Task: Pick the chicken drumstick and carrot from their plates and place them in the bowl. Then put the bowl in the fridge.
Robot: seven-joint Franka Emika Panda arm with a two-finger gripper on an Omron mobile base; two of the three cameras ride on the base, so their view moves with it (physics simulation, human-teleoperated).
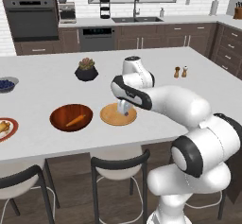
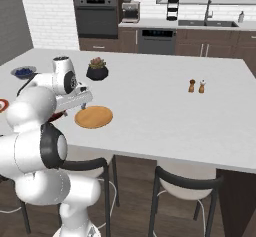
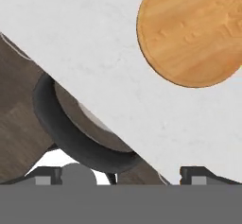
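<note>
While the carrot (image 1: 75, 120) is lying in the bowl (image 1: 71, 117), the pincer (image 1: 124, 108) is hovering with jaws apart near the counter's near edge, short of the wooden plate (image 1: 118, 115).

You have open white counter (image 1: 56, 83) all around the bowl (image 1: 71, 116) and the bare wooden plate (image 1: 118, 115) just beside it, so either can be approached from above or from the far side. Behind them the black succulent pot (image 1: 86, 70) stands in the way, while the two shakers (image 1: 180, 72) sit well apart to the right. Along the near edge, dark stool backs (image 1: 119, 162) rise just below the counter rim and block a low pass.
</note>
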